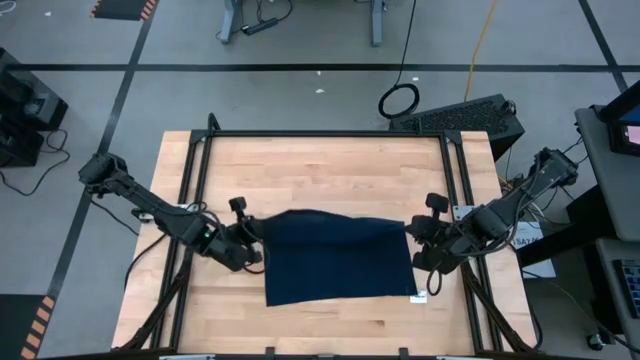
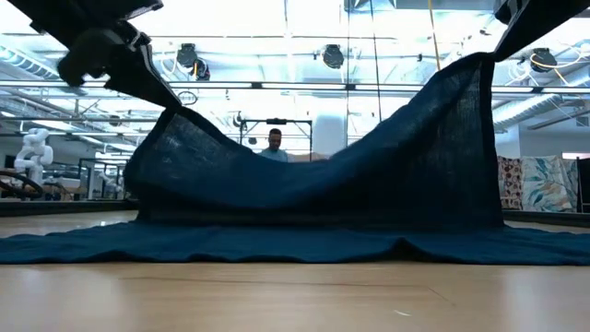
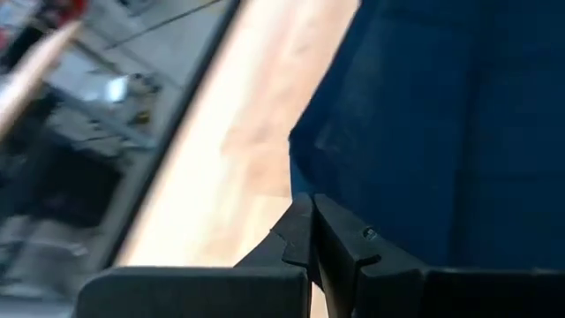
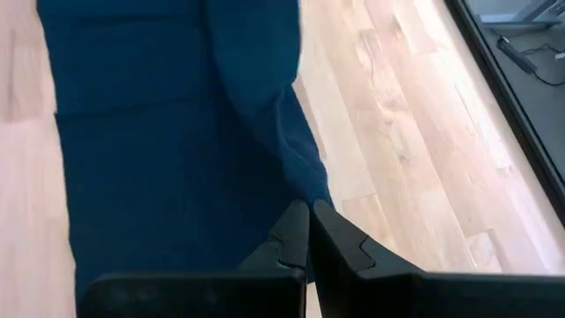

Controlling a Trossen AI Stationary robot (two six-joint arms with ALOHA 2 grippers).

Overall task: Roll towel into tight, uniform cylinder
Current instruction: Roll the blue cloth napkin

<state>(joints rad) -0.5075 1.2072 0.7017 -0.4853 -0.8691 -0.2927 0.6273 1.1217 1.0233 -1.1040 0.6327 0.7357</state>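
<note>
The dark navy towel (image 1: 338, 258) lies spread on the wooden table, its near part flat on the wood. Its two far corners are lifted (image 2: 171, 115) (image 2: 479, 65), and the far edge sags between them (image 2: 313, 161). A small white tag (image 1: 420, 297) shows at the towel's near right corner. My left gripper (image 1: 256, 236) is shut on the far left corner. My right gripper (image 1: 411, 236) is shut on the far right corner. My left gripper pinches the towel's far left corner (image 3: 298, 181) between its two shut fingers, coming from the table's left side. The corner is lifted clear and the cloth slopes down from it to the table. One layer or several, I cannot tell. My right gripper pinches the towel's far right corner (image 4: 311, 187) between its two shut fingers, coming from the table's right side. The corner is lifted clear, and the cloth hangs in a fold from it down to the part lying on the table.
Bare wood lies beyond the towel toward the far edge (image 1: 320, 165) and in a strip along the near edge (image 1: 330, 325). Black frame rails (image 1: 195, 170) (image 1: 455, 170) run along both sides of the table. A person (image 2: 274, 143) shows in the room behind.
</note>
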